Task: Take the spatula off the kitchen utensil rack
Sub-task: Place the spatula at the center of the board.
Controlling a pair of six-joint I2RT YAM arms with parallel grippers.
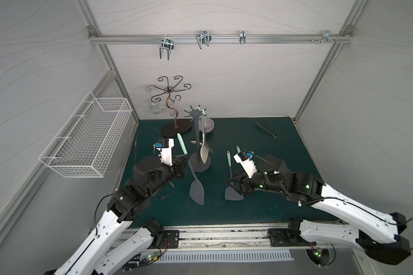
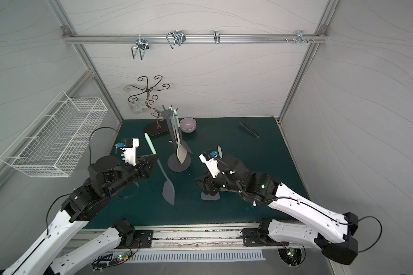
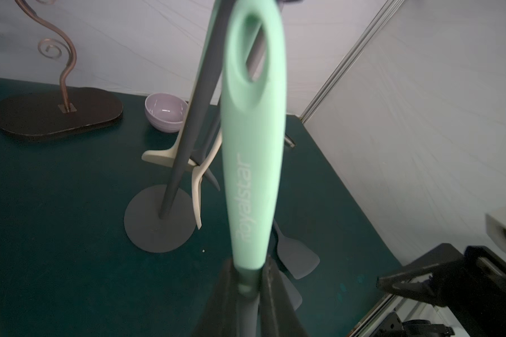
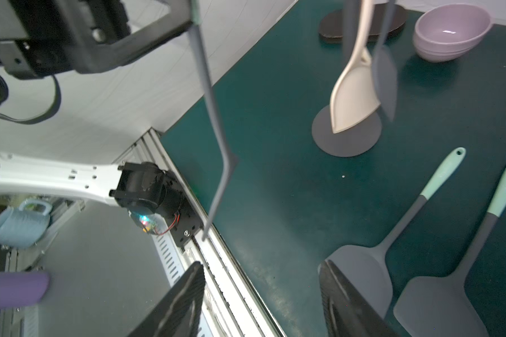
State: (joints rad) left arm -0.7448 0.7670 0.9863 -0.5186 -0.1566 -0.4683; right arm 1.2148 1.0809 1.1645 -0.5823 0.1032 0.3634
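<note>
The kitchen utensil rack point(image 1: 197, 140) is a dark grey pole on a round base point(image 2: 179, 164), standing mid-mat. A beige turner point(image 1: 204, 152) and a grey utensil still hang from its pegs. Just left of the rack, my left gripper point(image 1: 185, 158) point(image 3: 247, 280) is shut on a spatula point(image 1: 196, 190) point(image 2: 168, 190) where its mint handle point(image 3: 253, 146) meets the grey shaft. That spatula is off the pegs and tilted, blade toward the front. My right gripper point(image 1: 231, 182) point(image 4: 260, 265) is open and empty, high over two more spatulas point(image 4: 360, 280) point(image 4: 438, 303) lying on the mat.
A bronze scrolled stand point(image 1: 174, 107) with an oval base and a lilac bowl point(image 1: 206, 125) stand behind the rack. Dark tongs point(image 1: 266, 128) lie at the back right. A white wire basket point(image 1: 86, 140) hangs on the left wall. Metal hooks point(image 1: 165, 48) hang overhead.
</note>
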